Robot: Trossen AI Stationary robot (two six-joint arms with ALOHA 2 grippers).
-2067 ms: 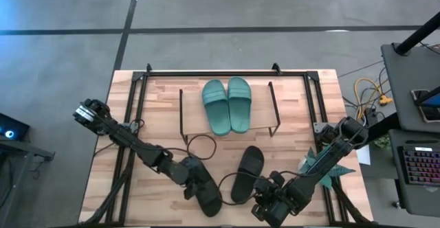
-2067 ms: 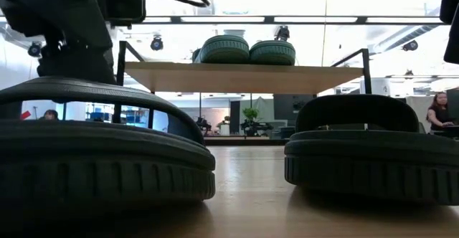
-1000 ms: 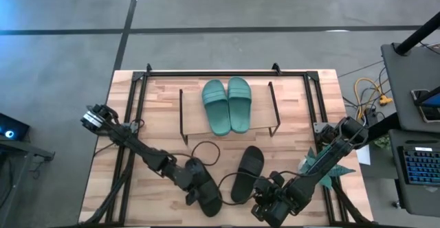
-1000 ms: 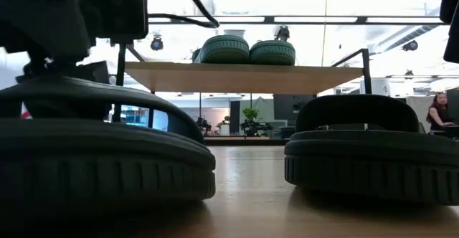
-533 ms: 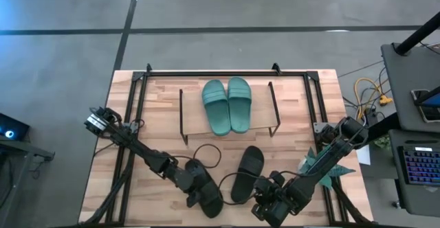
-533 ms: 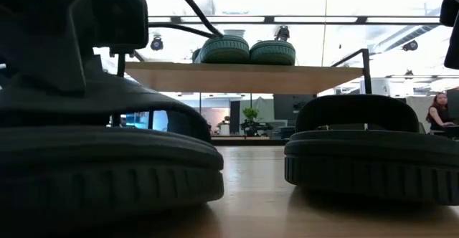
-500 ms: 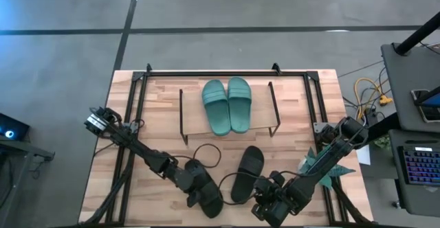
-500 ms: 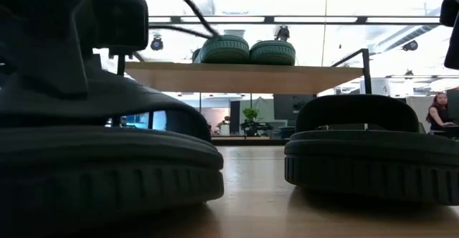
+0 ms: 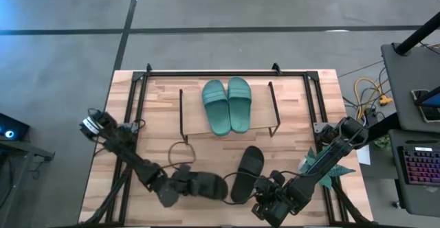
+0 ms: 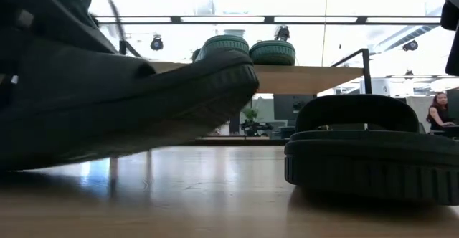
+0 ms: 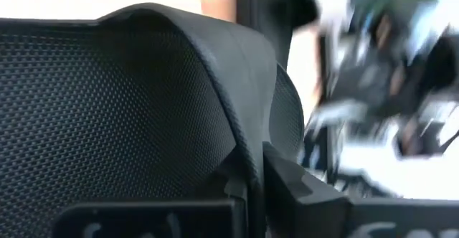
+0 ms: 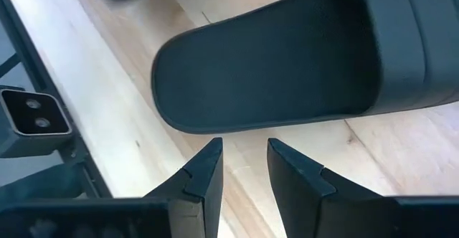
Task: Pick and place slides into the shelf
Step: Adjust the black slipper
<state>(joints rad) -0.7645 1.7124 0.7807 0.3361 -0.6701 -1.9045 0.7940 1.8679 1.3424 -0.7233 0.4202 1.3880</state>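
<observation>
No brand, label or legible writing can be made out on any object. At the near left of the table (image 9: 158, 94), the left gripper (image 9: 180, 185) is seen pinched shut on a black slide (image 9: 206, 185), gripped at its strap; in the left wrist view the textured strap fills most of the picture, and in the low view this slide is shown lifted and tilted, its front end raised clear of the wood. A loop of dark cable (image 9: 180, 150) is seen in the air above the table just behind that gripper. Farther back, at the middle of the table, the shelf (image 9: 230, 128) is placed, and on its wooden top board two teal-green slides (image 9: 227, 104) are laid side by side, touching each other. Nearer the front, between the shelf and the right gripper, a second black slide (image 9: 247, 173) is seen lying flat on the table, angled, with one end close to the held slide. The right gripper (image 9: 269, 207) is positioned at the near edge, just beside the end of that second slide; its fingers (image 12: 204, 173) are shown parted with bare wood between them, holding nothing. Beside the right arm a green spiky plant (image 9: 328, 167) is partly hidden. In the low view a person (image 10: 437, 112) is visible far off at the right of the room.
</observation>
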